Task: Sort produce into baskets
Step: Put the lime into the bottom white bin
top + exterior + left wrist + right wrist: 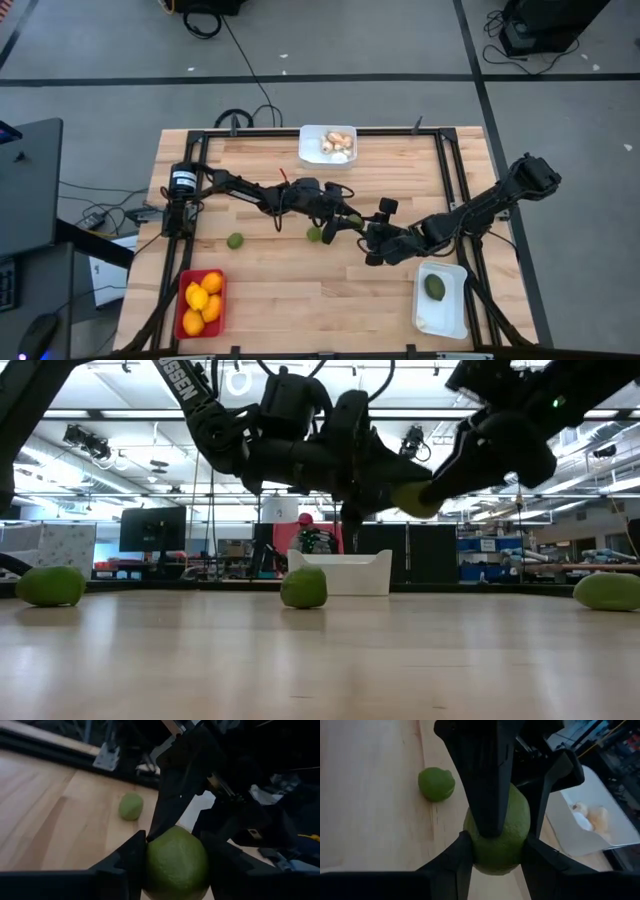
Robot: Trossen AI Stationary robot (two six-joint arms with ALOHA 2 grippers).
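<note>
A green lime hangs in the air over the middle of the table, with both grippers shut on it. My left gripper reaches it from the table's left, and my right gripper from the right. Two more limes lie on the tabletop. The red basket at the near left holds several orange fruits. A white basket at the near right holds one green fruit. Another white basket at the far edge holds pale mushroom pieces. My left gripper pinches the lime by two opposite sides between its two fingers, coming nearly level from the table's left. The lime is lifted clear of the table. My right gripper pinches the same lime by its other two sides, slanting down from the table's right. One left finger lies over the lime in front of it.
The two arms meet over the table's middle, close above the nearer loose lime. In the low view a third green fruit shows at the right. Black rails frame the wooden top. Bare wood lies between the red basket and the near white one.
</note>
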